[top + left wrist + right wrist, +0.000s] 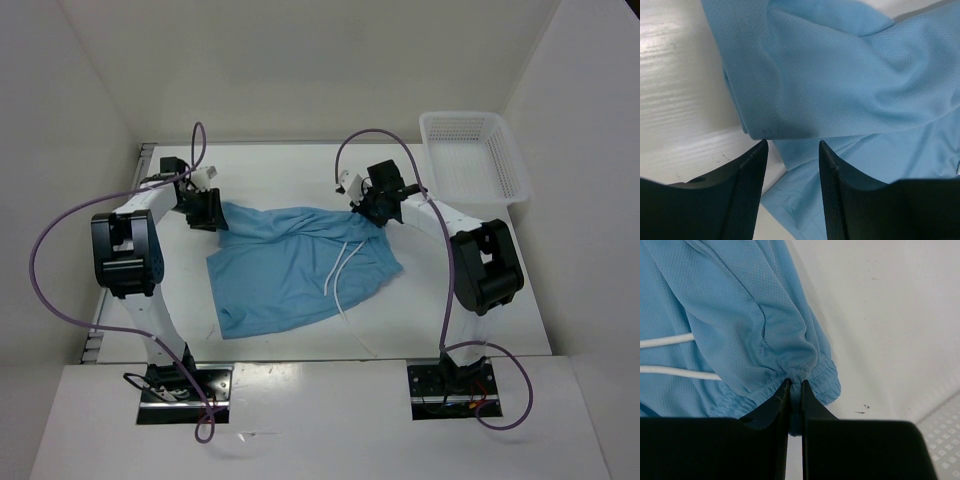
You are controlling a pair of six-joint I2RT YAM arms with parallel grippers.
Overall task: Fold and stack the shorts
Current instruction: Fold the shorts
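The light blue shorts (290, 265) lie spread on the white table, folded over on themselves, with the white drawstring (340, 272) trailing toward the front. My left gripper (207, 212) hovers at the shorts' far left corner, open, over a folded hem edge (790, 100) with nothing pinched between its fingers (752, 170). My right gripper (372, 208) is at the far right corner, shut on a bunched bit of the gathered waistband (810, 371). Two runs of drawstring (670, 342) cross the cloth to its left.
A white mesh basket (472, 155) stands at the back right corner of the table (290, 175). White walls enclose the table on three sides. Purple cables loop from both arms.
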